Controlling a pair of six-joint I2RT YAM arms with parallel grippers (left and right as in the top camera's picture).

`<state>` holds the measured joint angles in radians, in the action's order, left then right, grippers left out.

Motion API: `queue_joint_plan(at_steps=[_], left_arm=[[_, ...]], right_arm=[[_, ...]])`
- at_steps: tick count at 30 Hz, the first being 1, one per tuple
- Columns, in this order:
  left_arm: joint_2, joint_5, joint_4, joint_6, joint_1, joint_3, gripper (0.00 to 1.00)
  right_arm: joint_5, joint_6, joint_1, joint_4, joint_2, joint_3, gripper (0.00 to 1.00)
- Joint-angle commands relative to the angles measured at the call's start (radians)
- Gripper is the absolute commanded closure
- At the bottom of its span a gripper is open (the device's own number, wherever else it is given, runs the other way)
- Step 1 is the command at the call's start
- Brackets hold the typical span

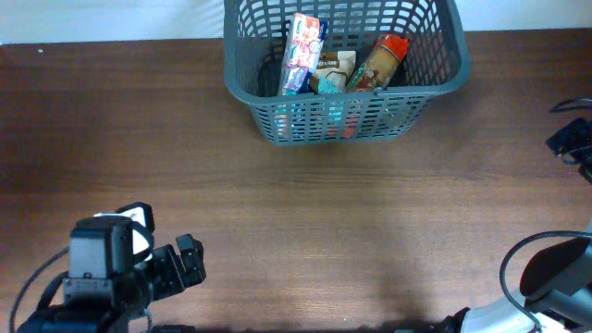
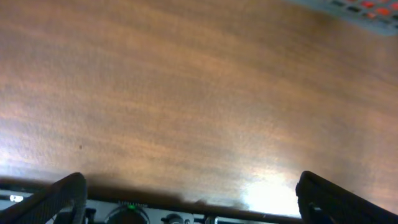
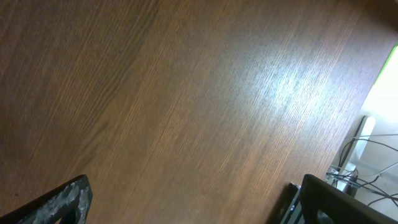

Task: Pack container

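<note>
Currently: left gripper (image 2: 194,198) spread wide, empty, over wood; right gripper (image 3: 196,202) likewise spread, holding nothing. Table (image 1: 296,222), brown woodgrain. Container (image 1: 344,120) at its far edge, well apart from both, holding packets (image 1: 302,51).

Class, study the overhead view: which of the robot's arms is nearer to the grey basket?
Left, though not by much. The left arm sits at the table's near edge, diagonally left of the basket. The right arm sits in the near right corner, slightly farther off.
</note>
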<state>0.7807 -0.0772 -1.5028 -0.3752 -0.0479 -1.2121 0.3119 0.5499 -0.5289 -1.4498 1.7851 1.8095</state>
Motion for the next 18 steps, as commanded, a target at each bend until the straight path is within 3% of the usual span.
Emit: queue_joint_plan(at_steps=[1,9,18], left_arm=[[-0.004,0.007,-0.001,-0.025,0.005,0.021,0.01],[-0.004,0.05,0.068,-0.008,0.005,0.021,0.01],[-0.004,-0.069,0.353,0.401,0.005,0.079,0.01]], right_arm=[[0.002,0.009,-0.002,0.0,-0.01,-0.003,0.01],[0.002,0.009,-0.002,0.0,-0.01,-0.003,0.01],[0.002,0.009,-0.002,0.0,-0.01,-0.003,0.01]])
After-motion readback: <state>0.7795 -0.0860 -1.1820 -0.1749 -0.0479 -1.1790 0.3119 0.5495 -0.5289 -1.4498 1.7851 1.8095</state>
